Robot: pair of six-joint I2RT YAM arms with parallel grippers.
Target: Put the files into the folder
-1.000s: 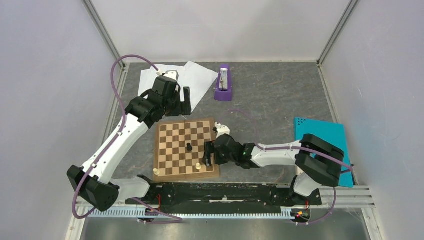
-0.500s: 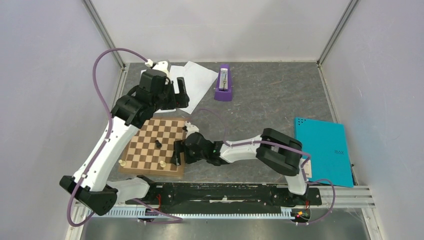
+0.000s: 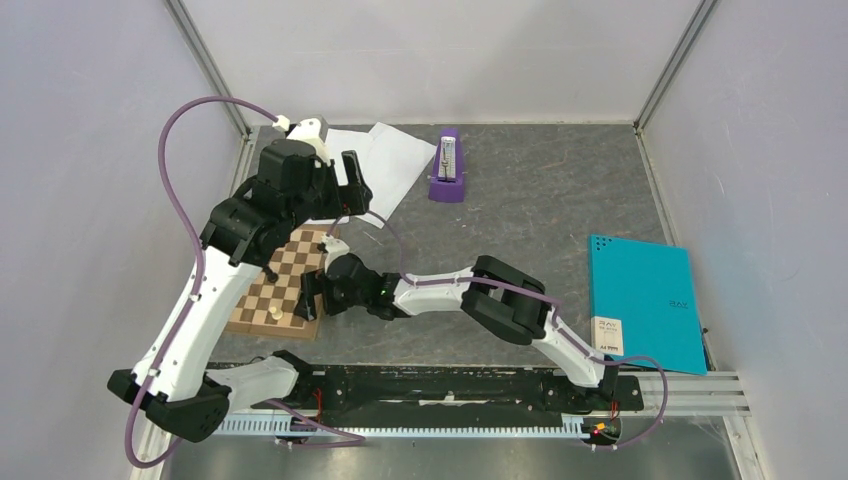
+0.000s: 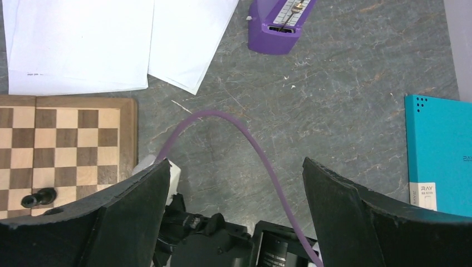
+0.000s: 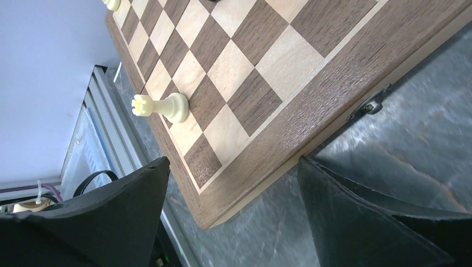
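Observation:
The files (image 3: 392, 160) are white sheets lying overlapped at the back left; in the left wrist view the files (image 4: 83, 44) lie flat at the top. The folder (image 3: 645, 300) is teal, closed and flat at the right edge, and the folder (image 4: 442, 150) also shows at the right of the left wrist view. My left gripper (image 3: 352, 185) hangs open above the mat beside the sheets, and nothing sits in the left gripper (image 4: 236, 167). My right gripper (image 3: 308, 298) is stretched far left, open. The right gripper (image 5: 234, 162) has the chessboard's near corner between its fingers.
A brown chessboard (image 3: 275, 285) lies at the front left under the left arm, carrying a white piece (image 5: 161, 105) and a black piece (image 4: 39, 196). A purple metronome (image 3: 447, 165) stands at the back centre. The right arm's purple cable (image 4: 239, 133) arcs over the mat.
The right arm has swept left, and the chessboard has slid left with it toward the front-left corner. The left gripper has shifted slightly left and back. The folder now lies uncovered.

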